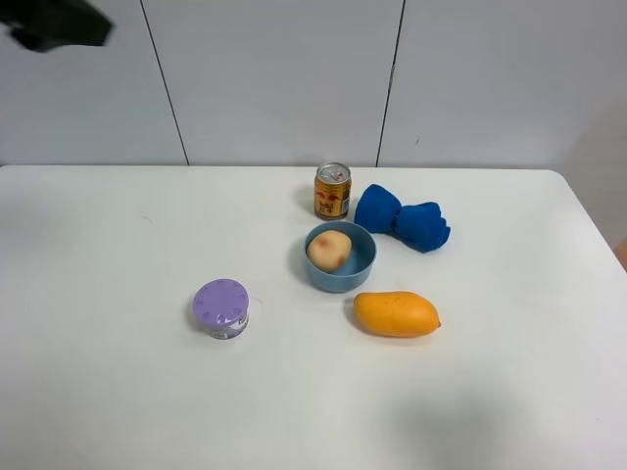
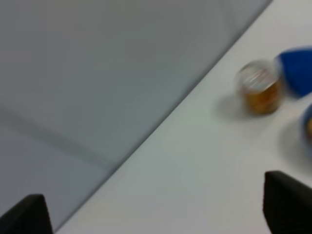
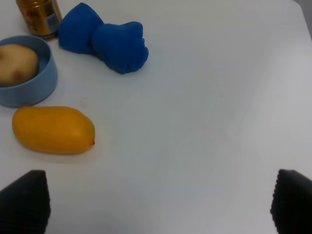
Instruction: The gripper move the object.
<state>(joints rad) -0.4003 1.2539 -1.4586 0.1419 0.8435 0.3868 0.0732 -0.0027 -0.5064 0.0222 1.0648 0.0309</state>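
The tan-yellow potato [image 1: 329, 250] with a reddish blotch lies inside the blue bowl [image 1: 363, 264] at the table's middle; it also shows in the right wrist view [image 3: 17, 64] in the bowl [image 3: 34, 87]. My left gripper [image 2: 156, 214] is open and empty, high above the far left of the table; a dark part of its arm [image 1: 59, 24] shows at the top left. My right gripper [image 3: 156, 204] is open and empty, apart from the potato, over the table's right side. It is out of the exterior view.
An orange mango [image 1: 396, 313] lies just in front of the bowl. A gold can [image 1: 332, 190] and a crumpled blue cloth [image 1: 402, 218] stand behind the bowl. A purple-lidded jar [image 1: 221, 307] stands front left. A wall runs along the table's far edge.
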